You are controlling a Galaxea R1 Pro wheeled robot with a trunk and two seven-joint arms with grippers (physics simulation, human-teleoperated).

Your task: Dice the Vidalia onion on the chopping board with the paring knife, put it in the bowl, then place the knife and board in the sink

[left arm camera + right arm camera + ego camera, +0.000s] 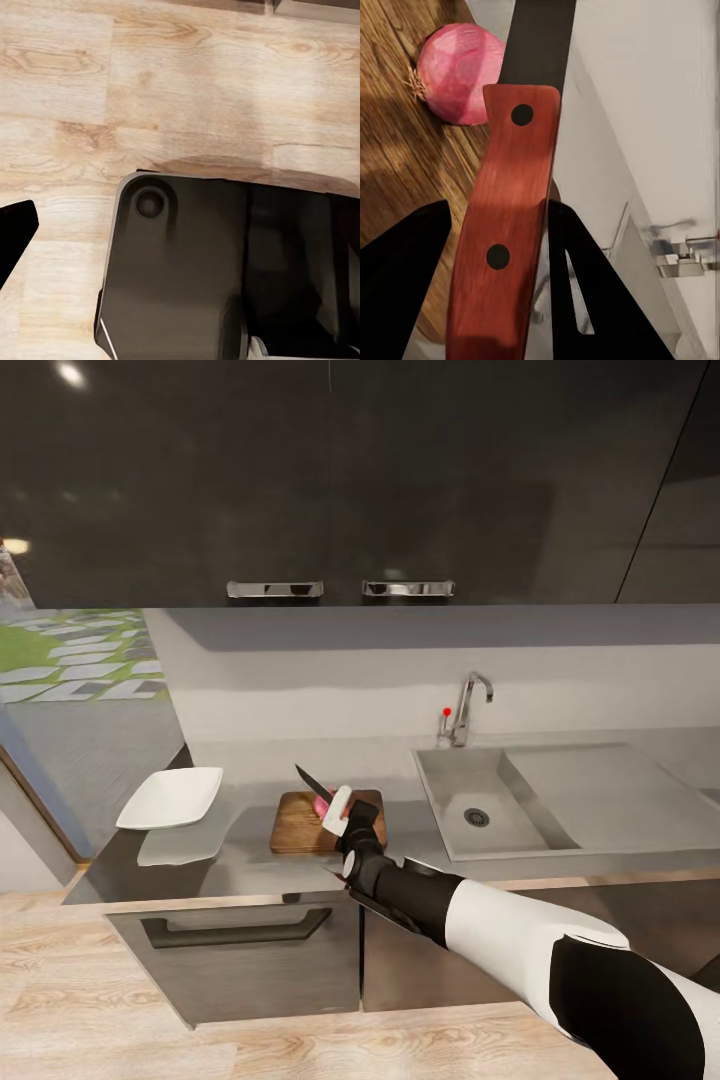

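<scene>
Red-handled paring knife [502, 225] clamped in right hand [345, 812], fingers shut on handle, blade pointing fwd past fingertips. Vidalia onion [461, 71] on chopping board [295, 825] just ahead, beside blade. Left hand: can't tell.

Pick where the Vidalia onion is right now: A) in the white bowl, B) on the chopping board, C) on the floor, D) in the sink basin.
B: the right wrist view shows the whole Vidalia onion resting on the wooden chopping board, just past the paring knife held in the right tool; the head view shows the sink basin and the bowl without it.
</scene>
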